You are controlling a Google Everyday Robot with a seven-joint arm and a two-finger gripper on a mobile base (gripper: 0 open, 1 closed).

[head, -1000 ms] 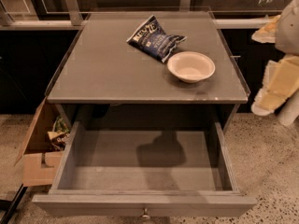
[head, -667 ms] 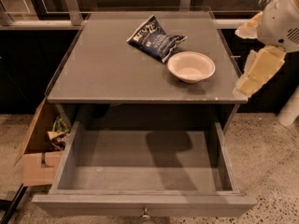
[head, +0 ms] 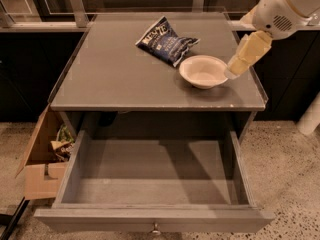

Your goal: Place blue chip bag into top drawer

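The blue chip bag (head: 166, 43) lies flat on the grey cabinet top (head: 110, 74), at the back middle, touching the far rim of a white bowl (head: 203, 71). The top drawer (head: 155, 176) is pulled fully open below and holds nothing; its small metal knob (head: 155, 229) shows on the front panel. My gripper (head: 239, 64) hangs from the white arm (head: 285, 6) at the upper right, its cream fingers pointing down just right of the bowl. It holds nothing and is well right of the bag.
A brown cardboard box (head: 42, 159) with greenish-yellow crumpled wrappers (head: 61, 143) stands on the floor left of the cabinet. Metal railing posts (head: 77, 4) run behind the cabinet. Speckled floor lies to the right.
The arm has swung in from the right edge toward the left and back, bringing the gripper over the right part of the cabinet top beside the bowl. Bag, bowl and drawer have not moved.
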